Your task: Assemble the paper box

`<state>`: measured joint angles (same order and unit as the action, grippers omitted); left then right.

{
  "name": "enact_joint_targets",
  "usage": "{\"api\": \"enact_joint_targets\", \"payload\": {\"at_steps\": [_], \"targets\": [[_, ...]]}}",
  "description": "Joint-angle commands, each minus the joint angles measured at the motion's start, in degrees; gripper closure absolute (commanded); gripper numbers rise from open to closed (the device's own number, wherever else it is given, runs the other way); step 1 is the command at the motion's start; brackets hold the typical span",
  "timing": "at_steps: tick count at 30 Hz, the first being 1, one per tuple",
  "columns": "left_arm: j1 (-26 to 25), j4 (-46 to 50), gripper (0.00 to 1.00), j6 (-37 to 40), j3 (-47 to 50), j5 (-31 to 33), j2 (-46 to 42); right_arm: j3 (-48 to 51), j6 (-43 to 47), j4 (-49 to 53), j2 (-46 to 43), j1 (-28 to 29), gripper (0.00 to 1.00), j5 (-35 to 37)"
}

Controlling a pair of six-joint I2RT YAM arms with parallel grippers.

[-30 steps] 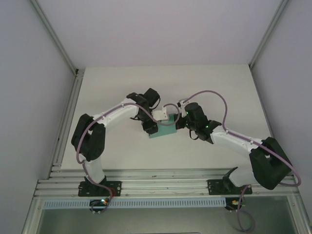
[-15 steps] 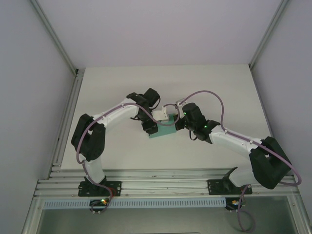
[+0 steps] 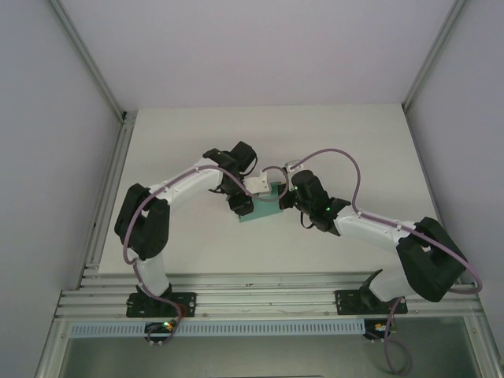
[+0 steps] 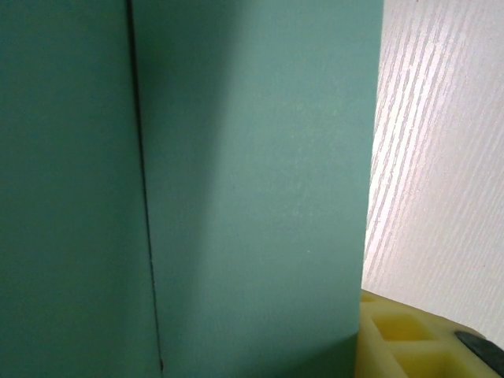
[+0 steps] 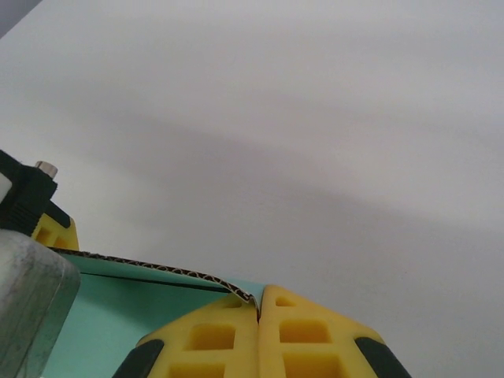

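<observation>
Top external view: the paper box (image 3: 264, 213) lies near the middle of the white table (image 3: 197, 142). It is a small teal-green card box. It looks folded up, not flat. I cannot see inside it, so I cannot tell if anything is in it.

The left gripper (image 3: 242, 203) is at the 9 o'clock end of the box. The right gripper (image 3: 283, 197) is at the box's 2 o'clock corner. Both arms bend in toward the box from each side.

In the left wrist view, the box's green wall is very close to the camera. A thin dark line runs from 12 o'clock down to 6 o'clock on it, like a fold or a seam. One yellow finger pad (image 4: 402, 339) sits at 5 o'clock, right against the green card. The other pad is hidden, so I cannot tell if these jaws are squeezing the box or just resting beside it.

In the right wrist view, the two yellow fingers (image 5: 213, 339) at 6 o'clock are pressed tight together. The thin wavy edge of the box's card comes in from 9 o'clock and ends right where the fingers meet. I cannot tell if the card is caught between them.
</observation>
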<state>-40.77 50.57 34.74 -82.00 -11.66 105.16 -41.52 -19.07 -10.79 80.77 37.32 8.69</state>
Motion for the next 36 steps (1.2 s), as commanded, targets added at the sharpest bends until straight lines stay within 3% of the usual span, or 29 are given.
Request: {"api": "enact_joint_targets", "payload": {"at_steps": [1, 5, 8, 13, 20, 25, 31, 36], "targets": [[-0.9, -5.1, 0.57, 0.3, -1.0, -2.7, 0.6, 2.8, -7.1, 15.5, 1.2, 3.1, 1.0, -4.0], [-1.3, -4.2, 0.57, 0.5, -1.9, -1.9, 1.1, -4.5, -9.3, 28.4, 0.3, 4.1, 1.0, -1.5], [-1.5, -4.4, 0.57, 0.6, -1.8, -1.7, 1.0, -6.5, -9.9, 31.6, 0.0, 4.3, 1.0, 0.7], [-1.6, -5.4, 0.57, 0.5, -0.7, -2.2, 0.5, -2.7, -8.8, 25.4, 1.1, 4.3, 1.0, -0.5], [-1.5, -5.8, 0.57, 0.8, -0.2, -2.1, 0.2, 7.5, -6.1, 6.3, 0.6, 4.6, 1.0, 0.1], [-1.5, -5.9, 0.57, 1.0, 0.1, -2.1, -0.3, 8.6, -3.8, 7.6, -0.5, 4.7, 1.0, 0.7], [-1.5, -6.6, 0.55, 1.1, 0.5, -2.6, -0.8, 15.7, 0.0, -2.5, -3.0, 5.0, 1.0, -1.8], [-1.7, -6.7, 0.55, 0.9, 0.1, -2.8, -1.0, 13.6, -2.0, 1.2, -2.6, 5.0, 1.0, 0.2]]}}
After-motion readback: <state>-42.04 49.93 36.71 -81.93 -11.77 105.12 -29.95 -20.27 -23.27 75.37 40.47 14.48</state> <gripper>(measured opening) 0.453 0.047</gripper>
